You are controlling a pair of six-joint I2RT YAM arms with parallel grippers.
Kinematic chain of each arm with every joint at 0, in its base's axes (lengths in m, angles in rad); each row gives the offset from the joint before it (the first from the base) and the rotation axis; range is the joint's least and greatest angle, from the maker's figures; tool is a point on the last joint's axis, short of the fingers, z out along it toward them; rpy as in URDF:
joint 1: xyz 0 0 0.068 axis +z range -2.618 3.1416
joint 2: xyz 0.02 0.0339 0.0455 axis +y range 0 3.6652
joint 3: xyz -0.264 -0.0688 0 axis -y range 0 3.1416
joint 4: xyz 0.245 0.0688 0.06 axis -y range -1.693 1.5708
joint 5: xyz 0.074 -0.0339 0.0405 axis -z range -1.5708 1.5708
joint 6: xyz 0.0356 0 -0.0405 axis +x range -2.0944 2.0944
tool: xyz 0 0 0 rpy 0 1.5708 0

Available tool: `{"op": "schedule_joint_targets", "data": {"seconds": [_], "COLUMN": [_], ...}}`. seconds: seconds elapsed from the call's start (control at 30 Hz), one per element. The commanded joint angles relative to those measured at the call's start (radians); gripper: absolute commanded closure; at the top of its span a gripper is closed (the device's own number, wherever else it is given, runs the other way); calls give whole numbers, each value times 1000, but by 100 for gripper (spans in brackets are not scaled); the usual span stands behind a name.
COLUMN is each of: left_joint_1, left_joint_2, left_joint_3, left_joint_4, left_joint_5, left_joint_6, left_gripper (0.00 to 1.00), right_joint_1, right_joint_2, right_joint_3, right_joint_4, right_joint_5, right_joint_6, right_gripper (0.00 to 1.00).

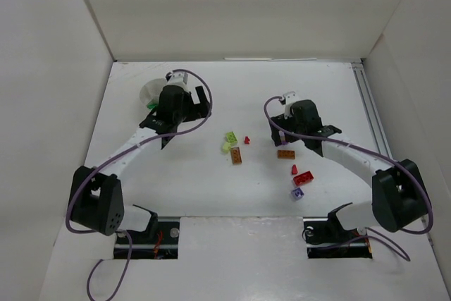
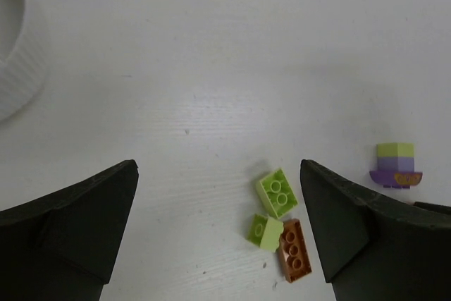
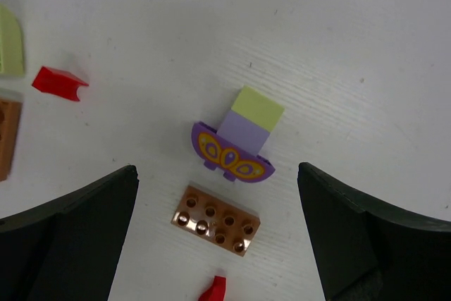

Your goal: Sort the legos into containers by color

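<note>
The white dish sits at the back left, partly hidden by my left gripper; something green shows at its near edge. The left gripper is open and empty above bare table, with two lime bricks and an orange-brown brick near its right finger. My right gripper is open and empty above a purple-and-lime piece, just beyond a second orange-brown brick. In the top view it hovers over that piece.
Loose legos lie mid-table: lime bricks, a small red piece, an orange-brown brick, two red pieces and a pale purple brick. White walls close in the table on three sides. The dish rim shows at the left wrist view's left.
</note>
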Motion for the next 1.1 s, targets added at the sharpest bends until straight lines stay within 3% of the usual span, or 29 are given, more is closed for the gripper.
{"op": "schedule_joint_targets", "data": {"seconds": [0.0,0.13,0.27,0.37,0.57,0.67,0.83,1.07], "left_joint_1": [-22,-99,-227,-275,-275,-275,-286,-286], "left_joint_2": [-23,29,107,173,241,269,288,288], "left_joint_3": [-66,-88,-77,-52,-25,-25,-46,-65], "left_joint_4": [99,115,93,67,56,56,65,56], "left_joint_5": [126,178,77,-4,-38,11,22,32], "left_joint_6": [12,42,90,90,79,79,70,50], "left_gripper": [2,9,13,26,37,41,55,56], "right_joint_1": [3,3,3,3,3,-8,-19,-28], "right_joint_2": [-11,-48,-57,-67,-67,-67,-67,-67], "right_joint_3": [-26,-37,-28,-28,-28,-28,-28,-28], "right_joint_4": [-34,-58,-80,-80,-98,-107,-107,-107], "right_joint_5": [23,57,68,68,77,77,77,68], "right_joint_6": [44,53,44,35,15,4,-7,-16], "right_gripper": [1,1,1,1,1,1,1,1]}}
